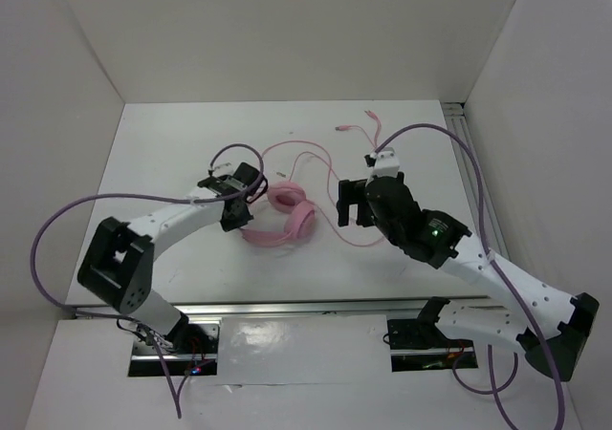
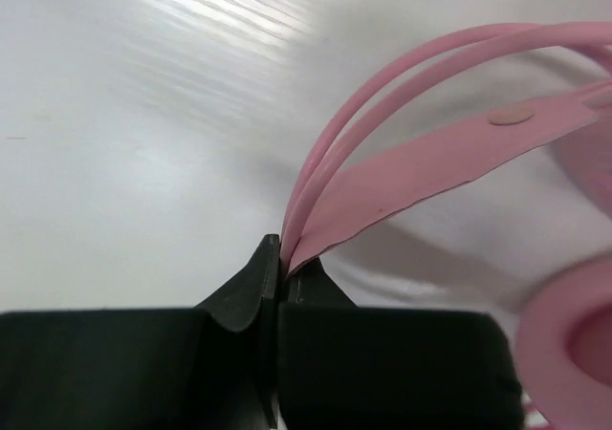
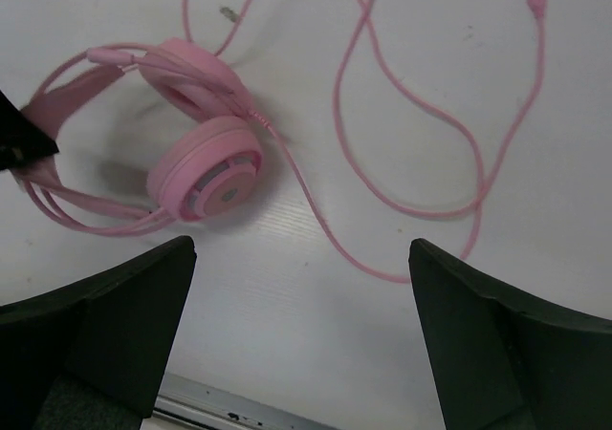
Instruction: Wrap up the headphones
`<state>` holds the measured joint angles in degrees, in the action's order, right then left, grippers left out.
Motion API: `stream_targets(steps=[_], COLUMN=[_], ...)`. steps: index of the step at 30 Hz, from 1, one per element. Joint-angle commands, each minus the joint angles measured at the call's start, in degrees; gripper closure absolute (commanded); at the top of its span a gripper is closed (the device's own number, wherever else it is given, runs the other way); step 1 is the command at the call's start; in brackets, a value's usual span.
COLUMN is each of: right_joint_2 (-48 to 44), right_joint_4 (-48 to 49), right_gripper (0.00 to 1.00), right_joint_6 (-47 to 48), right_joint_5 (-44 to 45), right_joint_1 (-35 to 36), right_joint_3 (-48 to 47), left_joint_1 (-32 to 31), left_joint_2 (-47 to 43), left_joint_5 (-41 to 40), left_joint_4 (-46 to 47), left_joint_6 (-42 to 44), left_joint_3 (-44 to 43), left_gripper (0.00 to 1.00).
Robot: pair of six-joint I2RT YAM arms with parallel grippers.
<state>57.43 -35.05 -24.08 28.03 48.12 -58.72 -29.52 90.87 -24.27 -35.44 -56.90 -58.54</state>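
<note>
The pink headphones (image 1: 283,216) lie in the middle of the white table, ear cups (image 3: 204,167) side by side. Their thin headband (image 2: 430,167) runs left into my left gripper (image 2: 280,260), which is shut on it. The left gripper (image 1: 239,206) sits at the headphones' left end. The long pink cord (image 1: 316,158) loops loosely behind and to the right, its plugs (image 1: 369,117) near the back of the table. My right gripper (image 1: 349,203) hovers just right of the headphones. In its wrist view the right gripper (image 3: 301,247) is open over bare table, beside a bend of the cord (image 3: 382,268).
White walls (image 1: 76,86) enclose the table on the left, back and right. Thick purple robot cables (image 1: 449,139) arch over both arms. A metal rail (image 1: 316,306) runs along the near edge of the table.
</note>
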Motion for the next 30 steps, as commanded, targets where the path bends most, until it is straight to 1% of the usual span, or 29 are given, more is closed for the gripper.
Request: stream_targets(steps=[1, 2, 4, 5, 7, 8, 9, 10, 11, 12, 13, 14, 15, 17, 18, 20, 21, 24, 27, 28, 30], right_joint_2=[-6.1, -9.8, -12.9, -14.9, -15.4, -16.0, -16.0, -15.1, -13.0, -11.5, -9.9, -6.8, -5.4, -2.8, -0.4, 1.9, 4.2, 8.2, 11.4, 13.5, 15.4], right_joint_4=[17.4, 24.1, 29.7, 34.4, 39.0, 41.4, 46.2, 48.1, 49.4, 50.0, 50.0, 50.0, 50.0, 52.1, 53.4, 57.5, 58.9, 65.4, 69.1, 69.9, 71.9], right_gripper=[0.0, 0.0, 0.0, 0.0, 0.0, 0.0, 0.0, 0.0, 0.0, 0.0, 0.0, 0.01, 0.01, 0.05, 0.05, 0.06, 0.1, 0.17, 0.19, 0.2, 0.27], right_joint_6=[7.4, 10.1, 11.5, 11.5, 12.2, 12.9, 13.4, 14.5, 14.5, 15.6, 17.0, 17.6, 18.2, 18.7, 18.7, 17.6, 17.0, 14.1, 10.7, 10.7, 9.9], right_joint_5=[-8.4, -13.0, -17.4, -20.6, -24.6, -28.3, -29.4, -30.0, -30.0, -30.5, -30.5, -31.2, -32.9, -34.4, -36.6, -38.8, -40.2, -48.5, -53.3, -54.3, -56.0], right_joint_1=[0.4, 0.4, 0.4, 0.4, 0.4, 0.4, 0.4, 0.4, 0.4, -0.2, -0.2, -0.7, -1.4, -2.8, -3.6, -5.2, -7.3, -11.7, -14.8, -14.8, -15.3], right_joint_3=[5.8, 9.8, 13.4, 16.3, 18.9, 20.2, 22.4, 22.9, 22.9, 22.9, 20.7, 19.6, 18.7, 17.2, 16.7, 16.7, 16.7, 16.7, 16.7, 16.2, 16.2], left_joint_1=[0.0, 0.0, 1.2, 1.8, 4.5, 5.2, 5.8, 6.7, 6.7, 7.4, 8.0, 8.9, 8.9, 9.5, 10.1, 10.1, 10.1, 10.6, 10.6, 10.6, 10.6], left_joint_2=[-11.5, -15.3, -18.3, -19.4, -20.7, -20.7, -20.7, -20.7, -20.7, -20.7, -20.1, -20.1, -19.6, -19.6, -19.6, -19.6, -19.6, -19.6, -19.6, -19.6, -19.6], left_joint_5=[-9.7, -12.7, -14.1, -14.1, -14.1, -14.1, -14.1, -14.1, -14.1, -12.2, -10.9, -9.6, -7.4, -5.6, -4.2, -3.1, -2.5, -0.1, 0.5, 0.5, 0.5], left_joint_4=[-14.9, -16.7, -20.6, -21.7, -23.2, -24.8, -25.7, -26.7, -27.7, -28.5, -29.8, -30.7, -31.6, -33.7, -34.5, -36.4, -36.4, -36.9, -36.9, -36.9, -36.9], left_joint_6=[1.4, 3.0, 5.6, 6.9, 11.9, 13.4, 14.9, 17.4, 18.7, 20.2, 22.8, 23.6, 24.2, 25.3, 25.3, 25.3, 25.3, 24.7, 24.1, 23.4, 22.9], left_joint_3=[-7.8, -11.1, -15.0, -19.3, -23.8, -28.7, -31.3, -33.8, -38.9, -41.4, -43.9, -48.8, -51.0, -55.0, -58.2, -60.6, -62.2, -62.9, -63.5, -63.5, -63.0], left_gripper=[1.0, 1.0, 1.0, 1.0, 1.0, 1.0, 1.0, 1.0, 1.0, 1.0, 1.0, 1.0, 1.0, 1.0, 1.0, 1.0, 1.0, 1.0, 1.0, 1.0, 1.0])
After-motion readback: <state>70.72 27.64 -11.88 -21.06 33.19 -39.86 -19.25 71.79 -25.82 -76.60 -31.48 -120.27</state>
